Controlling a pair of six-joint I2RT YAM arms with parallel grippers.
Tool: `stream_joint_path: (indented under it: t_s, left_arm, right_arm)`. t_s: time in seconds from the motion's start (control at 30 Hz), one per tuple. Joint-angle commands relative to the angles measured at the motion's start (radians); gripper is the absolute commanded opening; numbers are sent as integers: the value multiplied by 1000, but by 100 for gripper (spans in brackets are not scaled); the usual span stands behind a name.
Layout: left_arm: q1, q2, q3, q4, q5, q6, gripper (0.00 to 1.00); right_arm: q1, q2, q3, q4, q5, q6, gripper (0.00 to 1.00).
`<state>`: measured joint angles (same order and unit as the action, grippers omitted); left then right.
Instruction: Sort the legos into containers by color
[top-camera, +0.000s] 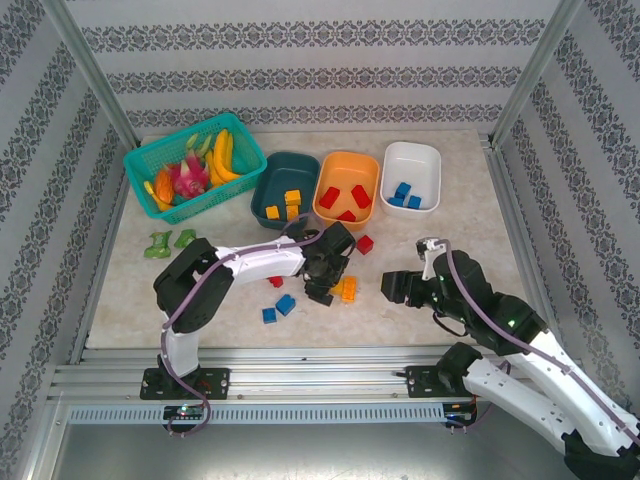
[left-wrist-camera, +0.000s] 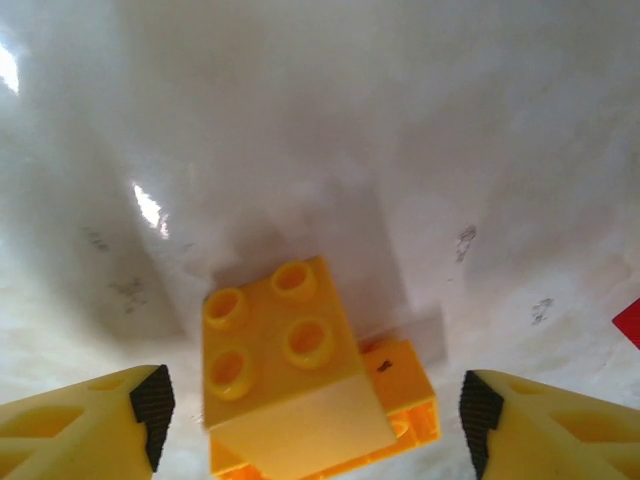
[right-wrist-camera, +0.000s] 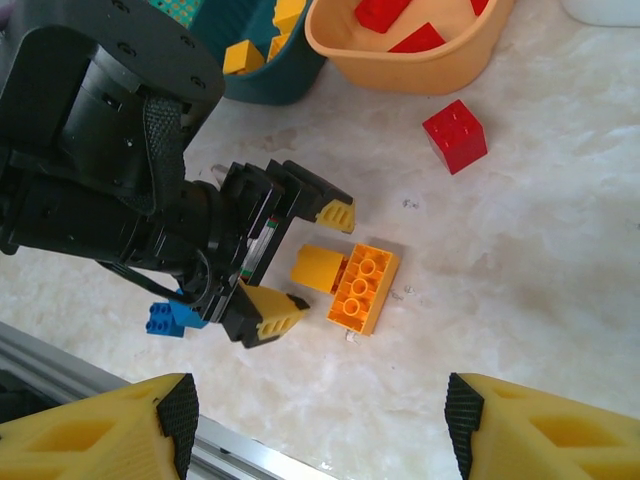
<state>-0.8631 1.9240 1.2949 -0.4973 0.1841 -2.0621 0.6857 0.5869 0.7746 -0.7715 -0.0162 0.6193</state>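
Left gripper (right-wrist-camera: 305, 263) spread open astride yellow lego (left-wrist-camera: 290, 350), gaps both sides; bare table (left-wrist-camera: 400, 120) beyond.

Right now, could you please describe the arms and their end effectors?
The left arm and right arm have white shells, black joints and a purple cable each. The left end effector and right end effector have yellow fingers with black pads.

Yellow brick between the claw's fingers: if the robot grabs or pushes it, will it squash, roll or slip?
Probably stiff: the yellow brick looks like hard moulded plastic. Its flat sides suggest it would slide rather than roll. It touches an orange brick, possibly clipped on, so both may move together.
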Motion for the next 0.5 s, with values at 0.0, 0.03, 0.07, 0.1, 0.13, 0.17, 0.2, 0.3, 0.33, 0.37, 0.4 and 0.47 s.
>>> stream_joint_path:
  t_s: [0.0,0.03,0.07,0.1,0.13,0.17,0.2,0.3,0.33,0.37,0.4,0.47]
  left_arm:
    - [-14,32,18,42,-46,-273,69]
    - [-14,35,29,21,-44,-271,67]
    - [-14,38,38,-1,-46,-268,64]
    - [-14,40,44,-26,-46,-265,62]
    - [-15,38,47,-41,-47,-263,60]
    - [-14,39,46,-50,-48,-262,58]
    - [-14,39,44,-56,-48,-263,55]
    - [-12,44,37,-51,-48,-263,48]
    - [-13,48,37,-48,-49,-260,44]
    - [-11,51,38,-46,-49,-259,42]
    - [-10,53,40,-46,-49,-257,41]
    - [-7,51,40,-46,-59,-248,35]
  right_arm:
    - [-17,18,21,-13,-45,-52,69]
    - [-24,22,21,-12,-51,-56,69]
    - [-33,23,21,-11,-58,-60,69]
    - [-42,22,21,-11,-65,-63,69]
    - [-52,22,21,-12,-72,-65,69]
    - [-64,22,21,-13,-81,-69,69]
    - [-76,22,19,-11,-92,-71,69]
    - [-106,26,15,-2,-120,-73,69]
    - [-114,27,15,2,-127,-73,69]
    - [-120,30,14,7,-131,-75,69]
    - [-126,33,14,11,-136,-75,69]
    - [-132,42,18,17,-141,-77,69]
